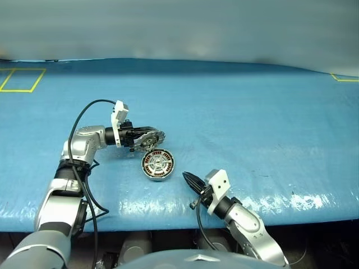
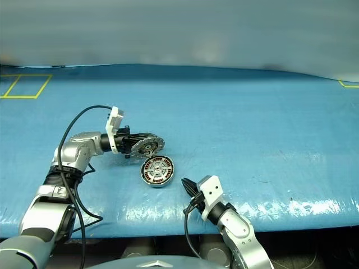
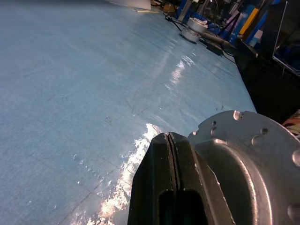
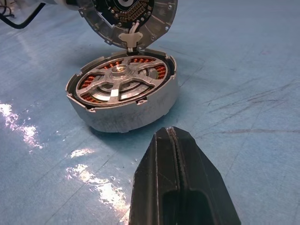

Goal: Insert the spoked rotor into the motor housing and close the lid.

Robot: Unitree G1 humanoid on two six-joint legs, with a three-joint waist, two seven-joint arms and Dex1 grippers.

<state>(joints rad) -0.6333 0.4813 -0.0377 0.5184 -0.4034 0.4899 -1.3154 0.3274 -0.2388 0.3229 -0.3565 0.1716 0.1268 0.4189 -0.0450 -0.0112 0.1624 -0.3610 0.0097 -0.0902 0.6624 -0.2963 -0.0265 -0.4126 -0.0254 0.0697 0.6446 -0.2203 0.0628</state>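
Near the blue table's [image 1: 269,134] front edge, the right gripper [image 1: 188,177] is seen shut and empty. Just beyond, the motor housing [image 4: 123,96] lies with the spoked rotor [image 4: 117,84] seated: rigid, probably heavy metal. Its hinged lid [image 1: 151,138] stands raised, pressed by the closed left gripper [image 1: 147,134]; the segmented inner face is disclosed by the right wrist view, the plain outer face by the left wrist view. The rim is judged the best purchase.

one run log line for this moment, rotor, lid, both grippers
spoked rotor: seated in motor housing | lid: raised, unclosed | left gripper: shut, against lid | right gripper: shut, empty
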